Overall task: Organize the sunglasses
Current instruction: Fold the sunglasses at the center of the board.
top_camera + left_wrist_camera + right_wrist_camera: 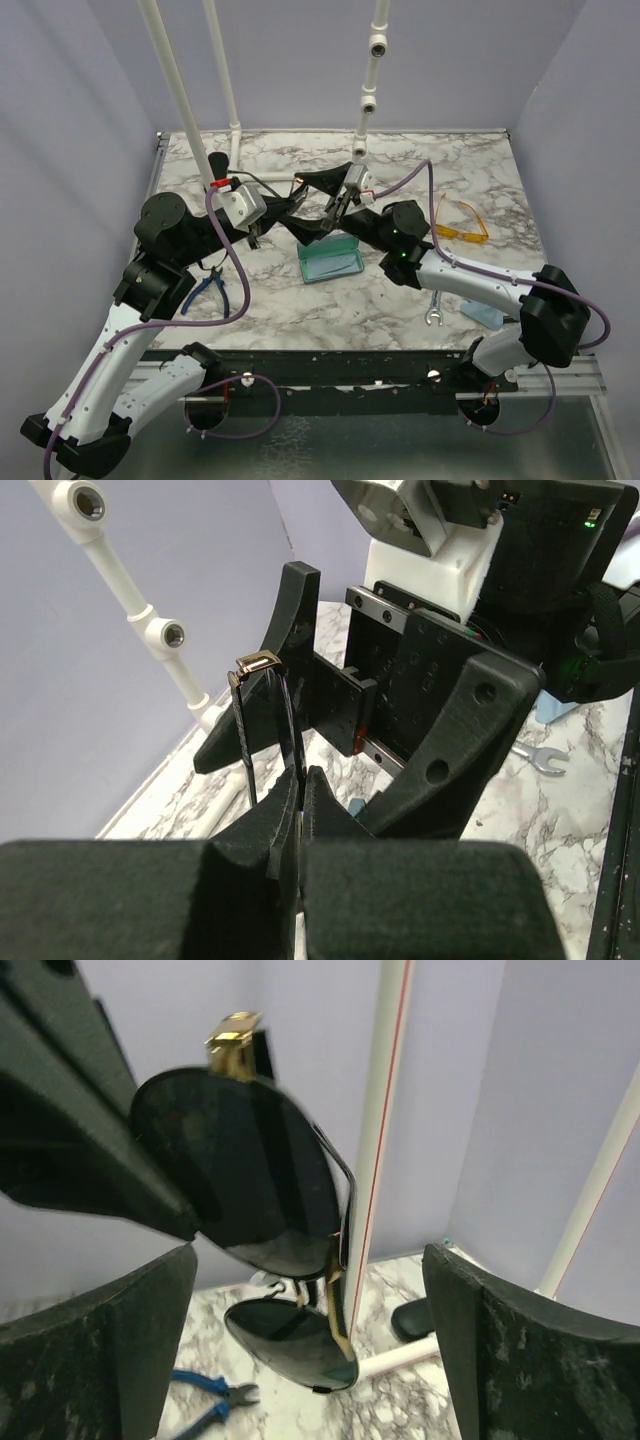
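Left wrist view: nearest, the left gripper is clamped on a lens edge of the wire-frame sunglasses, which are held upright in the air, apparently so that they can be taken over. Just beyond, the right gripper is spread wide facing the lenses, its fingers clear of them. Below, on the desk, a blue-grey case lies open, probably as the destination; farther right, the yellow sunglasses are left on the marble.

Dark wire pair aloft — yellow pair flat (right).
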Tool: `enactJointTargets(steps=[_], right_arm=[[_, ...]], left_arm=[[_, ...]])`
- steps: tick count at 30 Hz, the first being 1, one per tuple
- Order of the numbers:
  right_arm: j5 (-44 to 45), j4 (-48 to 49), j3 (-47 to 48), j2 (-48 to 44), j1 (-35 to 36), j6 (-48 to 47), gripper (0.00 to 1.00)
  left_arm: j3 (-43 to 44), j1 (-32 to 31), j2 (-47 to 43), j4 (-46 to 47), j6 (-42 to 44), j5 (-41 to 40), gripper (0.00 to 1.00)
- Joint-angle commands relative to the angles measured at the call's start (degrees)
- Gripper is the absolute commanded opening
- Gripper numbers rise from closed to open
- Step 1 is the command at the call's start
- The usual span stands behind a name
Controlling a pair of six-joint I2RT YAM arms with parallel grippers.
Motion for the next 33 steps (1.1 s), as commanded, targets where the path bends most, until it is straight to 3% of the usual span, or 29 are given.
enactJointTargets(steps=[1,6,12,15,17,20,22,25,27,29,33], right_arm=[[-7.3,-7.0,0.0,-4.8,0.3,-9.9,1.0],[-7.3,-25.3,-1.9,-14.6,-1.6,-17.2,1.0],[-25.2,-46.5,1.7,-19.9,-10.0,-14.7,1.0],[-39.8,-44.5,0.8,-19.5,-18.7,-6.7,1.0],[-45.2,-41.6,-0.3,-18.4,-22.1,-4.3,1.0],[-44.6,-47.4,3.3,-14.2,-22.2,-9.5,0.99],[-43.6,-47.2,6.2,-10.9,-22.2,-8.8,0.97],[-37.9,-42.0,9.5,-6.2,-22.0,-1.3,0.88],[-34.2,-43.5,14.1,-2.8,-20.8,1.8,0.8],[-34.2,-43.8,17.2,-0.3,-18.0,-0.1,0.79],[-37.8,-40.4,19.6,2.6,-12.1,-5.8,0.81]], left_arm=[[1.2,0.1,-0.4,0.5,0.6,1.1,0.0],[2.0,0.1,-0.5,-3.8,6.1,4.2,0.0],[1.6,0.1,-0.4,-6.6,10.7,9.3,0.0],[2.7,0.1,-0.7,-12.1,19.2,14.9,0.0],[3.9,0.1,-1.1,-19.7,30.1,18.8,0.0],[4.8,0.1,-2.1,-32.8,47.2,19.6,0.0],[3.8,0.1,-3.7,-36.9,53.5,16.4,0.0],[3.4,0.1,-5.2,-43.6,64.5,14.0,0.0],[3.6,0.1,-5.5,-46.1,68.5,13.1,0.0],[3.7,0.1,-6.0,-49.0,72.4,11.7,0.0],[0.9,0.2,-8.9,-59.6,94.8,3.4,0.0]])
